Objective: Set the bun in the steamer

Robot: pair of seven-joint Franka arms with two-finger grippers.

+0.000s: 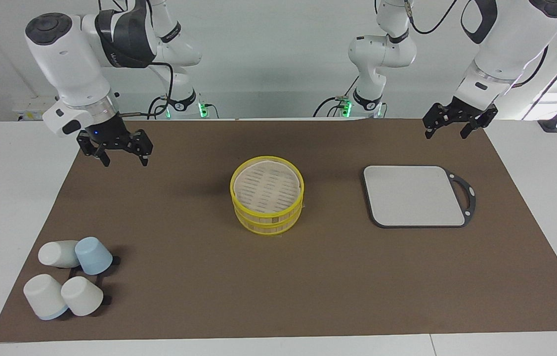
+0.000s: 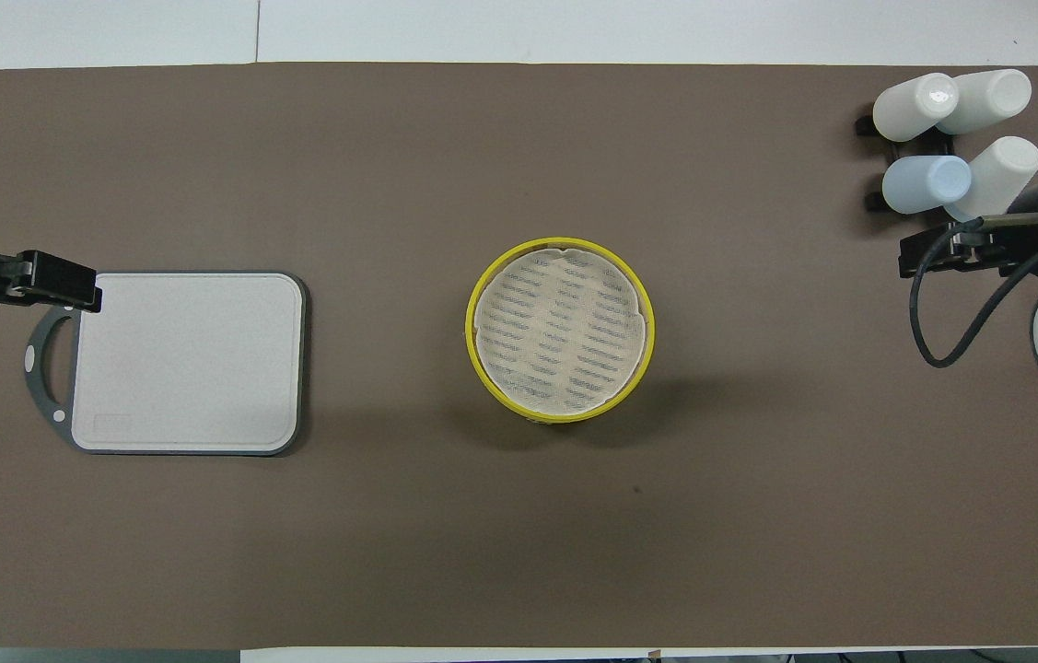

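The steamer (image 1: 267, 194), a round basket with yellow rims and a pale slatted top, stands in the middle of the brown mat; it also shows in the overhead view (image 2: 560, 330). No bun shows in either view. My right gripper (image 1: 125, 161) is open and empty, up in the air over the mat's corner at the right arm's end; it also shows in the overhead view (image 2: 959, 249). My left gripper (image 1: 446, 133) is open and empty, raised over the mat's edge near the board; it also shows in the overhead view (image 2: 44, 280).
A grey rectangular board (image 1: 414, 196) with a black handle lies toward the left arm's end. Several upturned white and pale blue cups (image 1: 69, 276) sit on a black rack at the right arm's end, farther from the robots.
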